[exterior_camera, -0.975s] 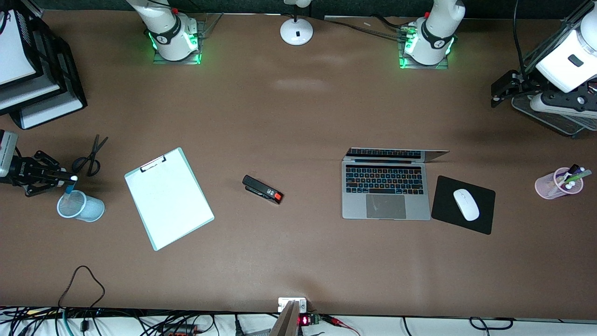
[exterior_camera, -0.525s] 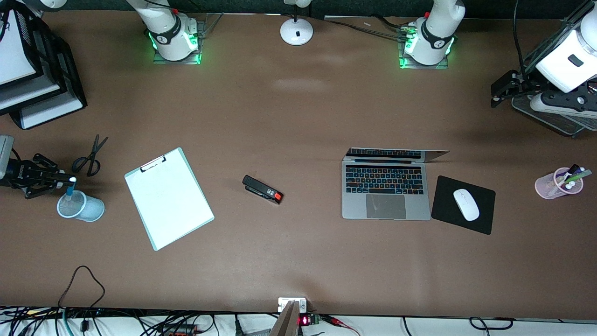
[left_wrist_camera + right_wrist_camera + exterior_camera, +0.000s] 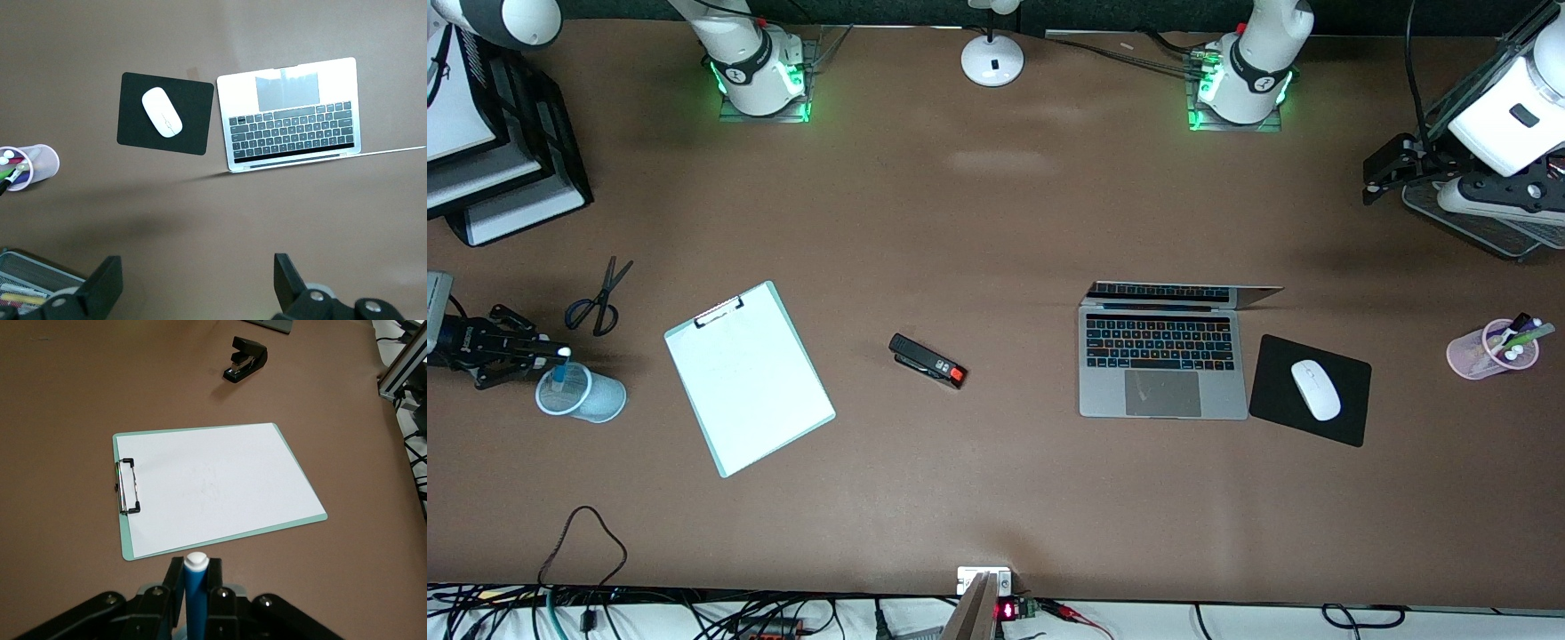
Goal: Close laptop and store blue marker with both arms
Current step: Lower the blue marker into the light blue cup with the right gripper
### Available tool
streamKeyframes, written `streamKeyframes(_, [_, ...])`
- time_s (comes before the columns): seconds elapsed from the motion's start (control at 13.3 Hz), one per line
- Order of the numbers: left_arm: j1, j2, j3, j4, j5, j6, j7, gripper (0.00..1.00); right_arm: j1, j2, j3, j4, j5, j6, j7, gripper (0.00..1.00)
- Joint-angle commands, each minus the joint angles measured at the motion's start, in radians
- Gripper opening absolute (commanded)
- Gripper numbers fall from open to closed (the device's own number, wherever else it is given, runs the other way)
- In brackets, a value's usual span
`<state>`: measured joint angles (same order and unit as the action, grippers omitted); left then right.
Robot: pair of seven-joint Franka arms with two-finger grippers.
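The laptop [image 3: 1163, 360] stands open on the table, its lid tilted back and its keys lit; the left wrist view shows the laptop [image 3: 293, 113] from above. My right gripper [image 3: 559, 353] is shut on the blue marker [image 3: 558, 373], white end up, and holds it upright over a pale blue mesh cup [image 3: 580, 393]. The right wrist view shows the blue marker [image 3: 197, 600] clamped in my right gripper [image 3: 195, 577]. My left gripper [image 3: 1371, 178] hangs open and empty above the table at the left arm's end; in its own view my left gripper [image 3: 197, 267] spreads wide.
A clipboard [image 3: 749, 378] and a black stapler [image 3: 927, 360] lie between the cup and the laptop. Scissors [image 3: 598, 298] lie beside the cup. A white mouse [image 3: 1315, 389] rests on a black pad [image 3: 1343, 425]. A pink pen cup [image 3: 1489, 349] and paper trays [image 3: 507, 169] stand at the table's ends.
My right gripper has shifted slightly toward the right arm's end of the table with the marker, which now sits lower over the cup. The left arm has not moved.
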<state>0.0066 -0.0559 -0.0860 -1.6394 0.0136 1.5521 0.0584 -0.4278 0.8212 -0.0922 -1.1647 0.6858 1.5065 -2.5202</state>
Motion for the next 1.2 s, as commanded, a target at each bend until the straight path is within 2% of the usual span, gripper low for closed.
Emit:
streamKeyframes(0.0, [0.010,-0.012,-0.004,-0.008,-0.021,0.002,0.012,1.00,-0.020,0.058,0.014,0.048,0.024,-0.026,-0.011,0.09])
streamKeyframes(0.45, [0.010,-0.010,-0.004,-0.007,-0.021,0.002,0.012,1.00,-0.037,0.092,0.012,0.082,0.023,-0.022,-0.011,0.10])
streamKeyframes(0.53, [0.010,-0.010,-0.003,-0.007,-0.021,0.002,0.012,1.00,-0.037,0.092,0.012,0.082,0.023,-0.019,-0.009,0.20])
streamKeyframes(0.6, [0.010,-0.010,-0.001,-0.007,-0.021,0.002,0.012,1.00,-0.039,0.089,0.012,0.082,0.024,-0.016,0.004,0.76])
streamKeyframes(0.67, [0.010,-0.010,-0.001,-0.007,-0.021,0.002,0.012,1.00,-0.039,0.085,0.012,0.080,0.024,-0.012,0.011,1.00])
streamKeyframes(1.05, [0.009,-0.007,-0.004,0.003,-0.021,0.002,0.005,1.00,-0.036,0.047,0.006,0.076,0.006,-0.023,0.233,1.00])
streamKeyframes(1.12, [0.009,-0.005,-0.004,0.003,-0.020,0.002,0.005,1.00,-0.025,0.005,0.006,0.054,-0.024,-0.019,0.330,1.00])
